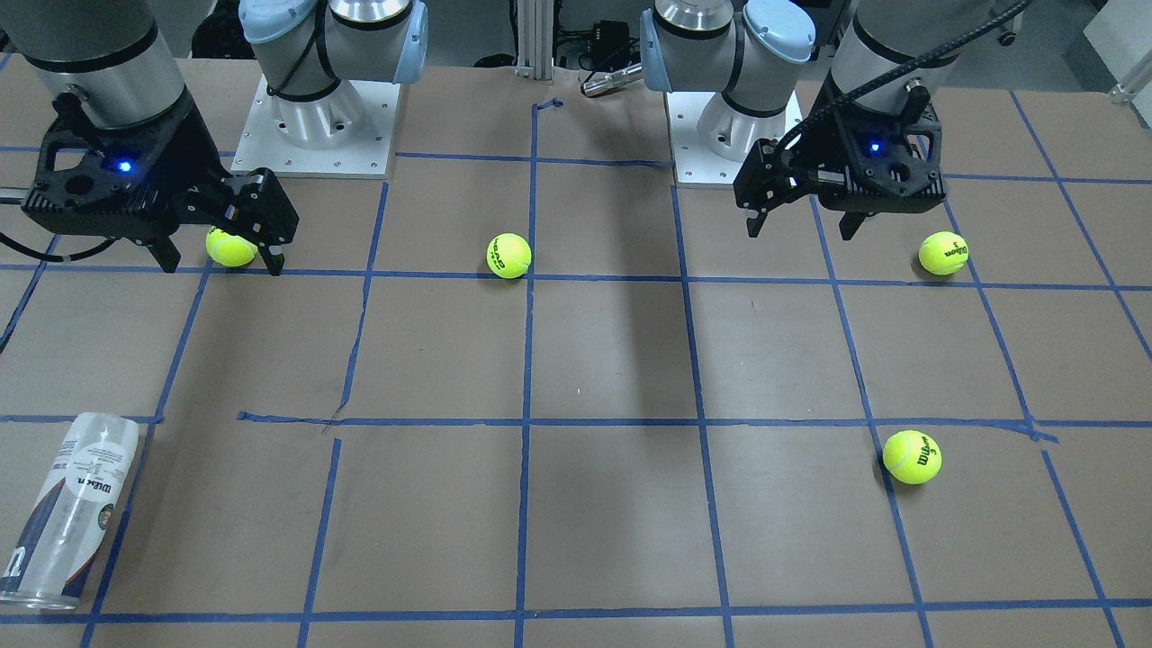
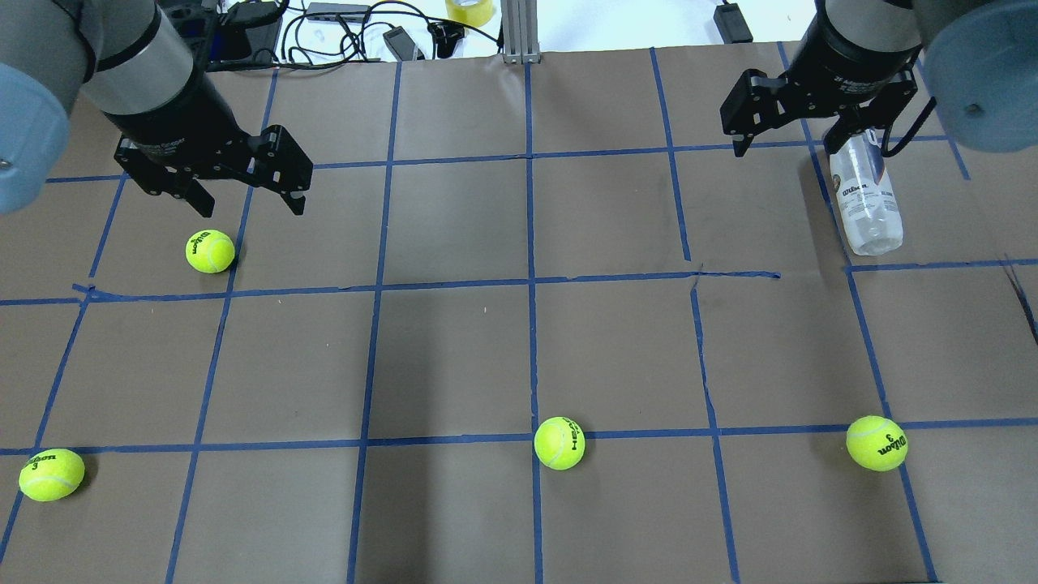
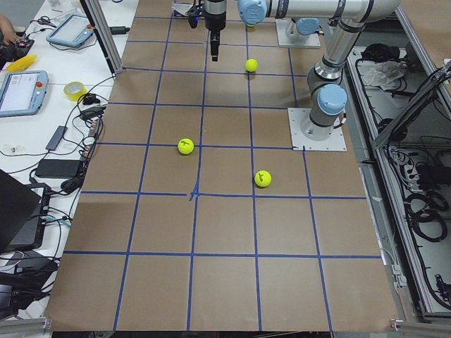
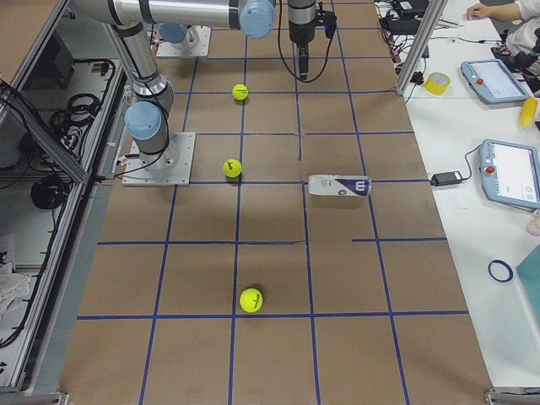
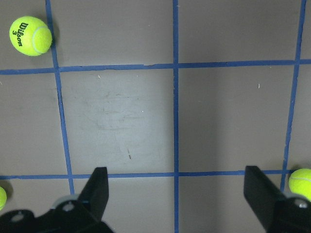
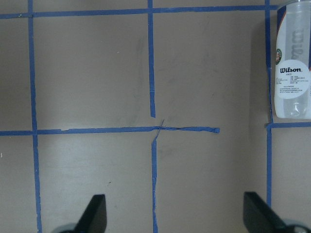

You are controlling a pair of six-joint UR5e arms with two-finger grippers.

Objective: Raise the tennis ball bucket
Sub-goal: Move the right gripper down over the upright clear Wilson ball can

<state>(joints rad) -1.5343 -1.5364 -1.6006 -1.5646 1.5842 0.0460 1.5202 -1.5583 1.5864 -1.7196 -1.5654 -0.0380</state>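
Brown paper ruled into squares by blue tape point(image 2: 529, 243) covers the table point(image 2: 454, 357). The tennis ball bucket point(image 2: 866, 199) lies on its side on the paper, at the robot's right and toward the operators' edge, well apart from every ball. Its long axis runs roughly away from the robot, tilted a little, alongside a tape line. The right gripper point(image 2: 788, 146) hangs above the table with its jaws spread wide and nothing between them. In the right wrist view the bucket sits ahead of and outboard of the right-hand finger, not between the two fingers. The left gripper point(image 2: 253, 204) is likewise spread and empty, well apart from the bucket across the table. Judgement: the right arm is the nearer one and the natural choice. Its gripper would need to shift forward and to the robot's right until the tube is centred between the fingers, then descend. The jaw opening appears to lie across the long axis, so little wrist rotation should be required. Legible writing: "Wilson" in dark letters on the white part of the bucket's label, with fine print below it too small to read; "Wilson 3" on the Wilson 3 tennis ball point(image 1: 912, 456).
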